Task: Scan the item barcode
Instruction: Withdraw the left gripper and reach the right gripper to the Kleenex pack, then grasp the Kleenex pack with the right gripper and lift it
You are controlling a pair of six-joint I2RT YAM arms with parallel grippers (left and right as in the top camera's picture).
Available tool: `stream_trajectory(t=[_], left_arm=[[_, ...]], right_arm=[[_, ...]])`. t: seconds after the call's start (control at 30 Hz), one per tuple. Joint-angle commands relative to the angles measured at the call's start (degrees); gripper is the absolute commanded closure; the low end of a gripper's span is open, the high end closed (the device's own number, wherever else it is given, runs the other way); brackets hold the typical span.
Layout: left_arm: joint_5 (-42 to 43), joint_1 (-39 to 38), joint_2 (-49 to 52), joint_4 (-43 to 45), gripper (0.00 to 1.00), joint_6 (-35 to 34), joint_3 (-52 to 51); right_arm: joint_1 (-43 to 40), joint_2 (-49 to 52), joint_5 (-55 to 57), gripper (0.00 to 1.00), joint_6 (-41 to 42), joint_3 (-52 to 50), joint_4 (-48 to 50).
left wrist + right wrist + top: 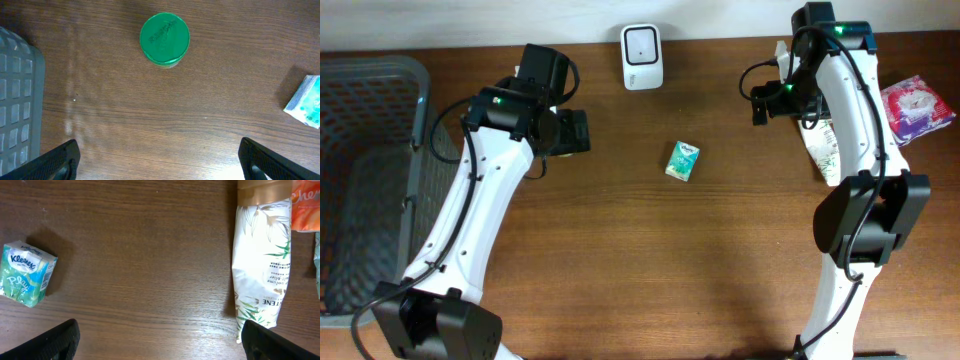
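Observation:
The white barcode scanner (642, 56) stands at the table's far edge, in the middle. A small green Kleenex pack (682, 160) lies below it on the wood; it also shows as the pack (26, 273) in the right wrist view and at the right edge as the pack (306, 102) in the left wrist view. A round green-lidded jar (164, 39) stands ahead of my left gripper (160, 167), which is open and empty. My right gripper (160, 345) is open too, with a white leaf-printed tube (261, 260) lying by its right finger.
A grey mesh basket (365, 170) fills the left end of the table; its corner (17, 100) shows in the left wrist view. A pink packet (916, 106) lies at the far right. An orange packet (306, 204) sits beside the tube's gold cap.

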Motion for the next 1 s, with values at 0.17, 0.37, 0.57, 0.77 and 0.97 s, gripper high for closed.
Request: stream_trajectory(t=[0.17, 0.37, 0.57, 0.77, 0.97], left_arm=[[-0.81, 0.15, -0.09, -0.07, 0.01, 0.90, -0.07], [-0.81, 0.15, -0.09, -0.07, 0.01, 0.90, -0.07], [-0.81, 0.15, -0.09, -0.07, 0.01, 0.90, -0.07], [-0.81, 0.15, -0.09, -0.07, 0.01, 0.90, -0.07], [-0.81, 0.15, -0.09, -0.07, 0.01, 0.90, -0.07]], right_arm=[[-0.07, 0.11, -0.09, 0.01, 0.74, -0.31, -0.13], [1.27, 0.11, -31.50, 0.01, 13.07, -0.31, 2.86], [16.46, 0.26, -25.49, 0.30, 15.26, -2.38, 10.73], [25.46, 4.94, 3.69, 0.37, 43.95, -3.30, 12.41], [28.46, 10.58, 16.87, 0.52, 51.32, -3.52, 12.50]])
